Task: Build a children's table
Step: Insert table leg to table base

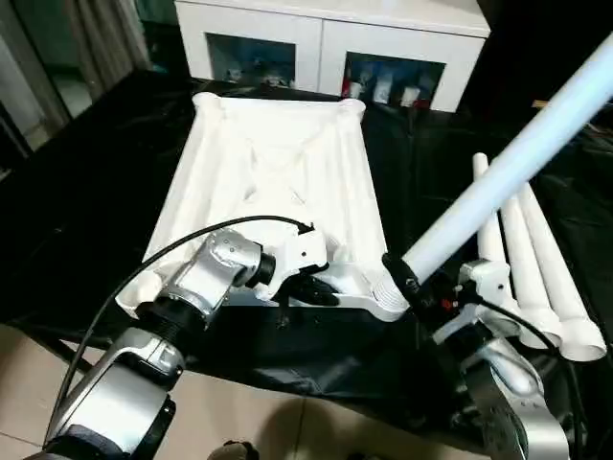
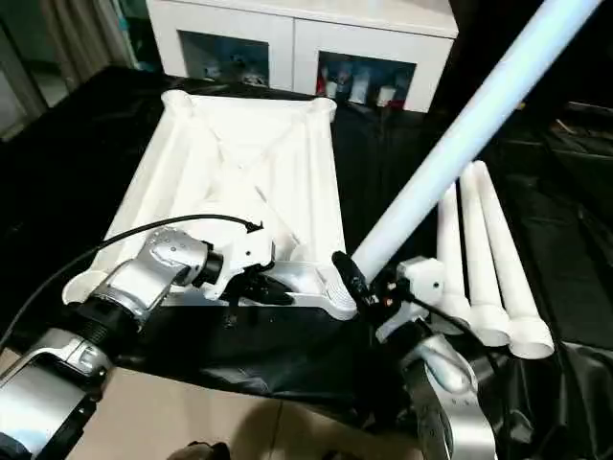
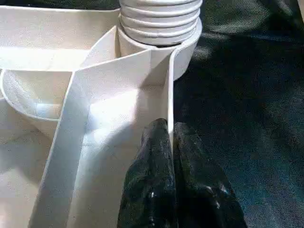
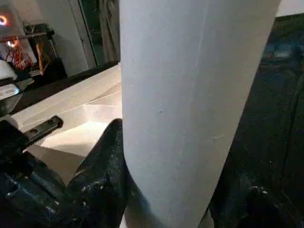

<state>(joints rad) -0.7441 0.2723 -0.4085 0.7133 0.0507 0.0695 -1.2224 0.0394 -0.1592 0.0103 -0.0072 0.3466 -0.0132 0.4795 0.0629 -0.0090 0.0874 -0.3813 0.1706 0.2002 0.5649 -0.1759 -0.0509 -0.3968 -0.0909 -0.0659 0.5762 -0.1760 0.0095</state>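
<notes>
The children's table top (image 1: 278,182) lies underside-up on the black-sheeted work table (image 1: 86,211), ribs showing, long axis running near to far, with the white cabinet (image 1: 326,38) beyond its far end. One leg (image 1: 508,168) is in hand: its ribbed lower end sits at the near right corner socket (image 1: 388,299), while the tube slants up and away to the right. It appears entered but not upright, so whether it is fully seated cannot be told. Three more legs (image 1: 536,278) lie side by side on the sheet to the right of the top, well apart from it, untouched. The far two sockets and the near left socket (image 1: 144,287) look empty. Judgement: first of four legs in progress; three insertions remain, then turning the table over. The right gripper (image 2: 369,278) is closed about half way round the held leg near its lower end, a black finger on either side of the tube. The left gripper (image 3: 171,142) is pinched nearly shut on a thin upright rib wall of the top's near edge, just left of the occupied socket, bracing the top. The left wrist view gives what the head views do not: the ribbed leg end (image 3: 159,21) sitting inside the socket ring, and the rib gripped between the fingers. The right wrist view shows the finger (image 4: 102,166) pressed flat to the tube. The head views alone give the leg's tilt and the spare legs.
</notes>
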